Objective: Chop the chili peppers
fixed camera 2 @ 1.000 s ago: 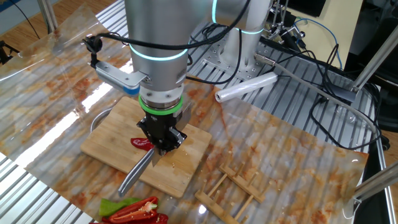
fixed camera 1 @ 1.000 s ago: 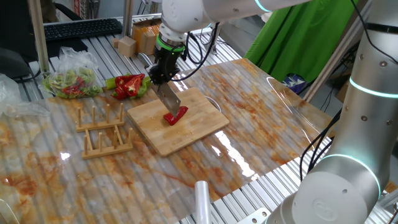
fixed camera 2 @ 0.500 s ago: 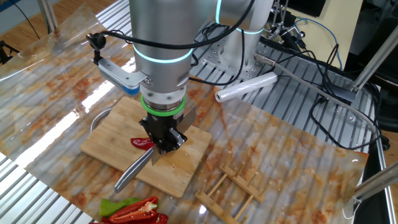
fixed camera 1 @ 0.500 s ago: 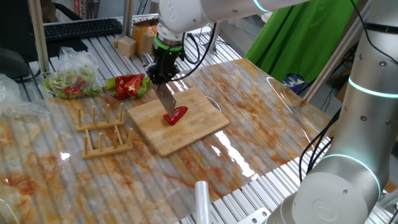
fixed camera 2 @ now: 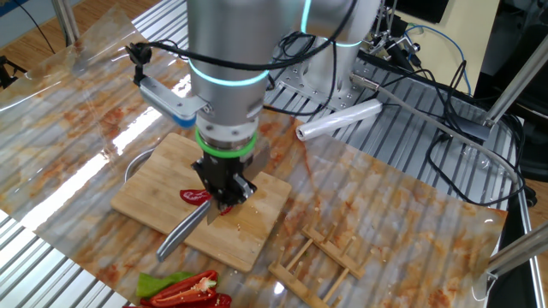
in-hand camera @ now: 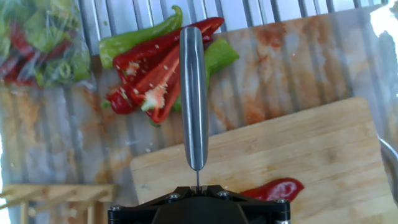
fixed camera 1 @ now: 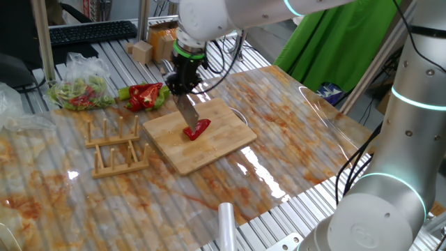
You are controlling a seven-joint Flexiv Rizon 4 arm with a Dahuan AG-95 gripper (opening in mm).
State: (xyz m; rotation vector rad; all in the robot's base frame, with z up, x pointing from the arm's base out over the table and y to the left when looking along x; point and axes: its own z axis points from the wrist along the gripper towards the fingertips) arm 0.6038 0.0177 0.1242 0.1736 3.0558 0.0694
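On the pale bamboo cutting board (fixed camera 1: 198, 137) lies our small glossy red chili pepper (fixed camera 1: 197, 129), soft, slippery and liable to roll, while our jaws stand clamped on the steel-handled knife (in-hand camera: 193, 93) beside it.

Glossy chili pepper (fixed camera 1: 197, 129) — matt wooden cutting board (fixed camera 1: 209, 150) — brushed-metal knife (in-hand camera: 193, 93).

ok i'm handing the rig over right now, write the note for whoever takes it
Hand: shut on the knife, pointing down over the cutting board.
Things: one red chili pepper lies on the board, the blade at it. More peppers lie split on the table beyond the board.
Done: no cut pieces visible on the board.
Left: chop the pepper on the board.
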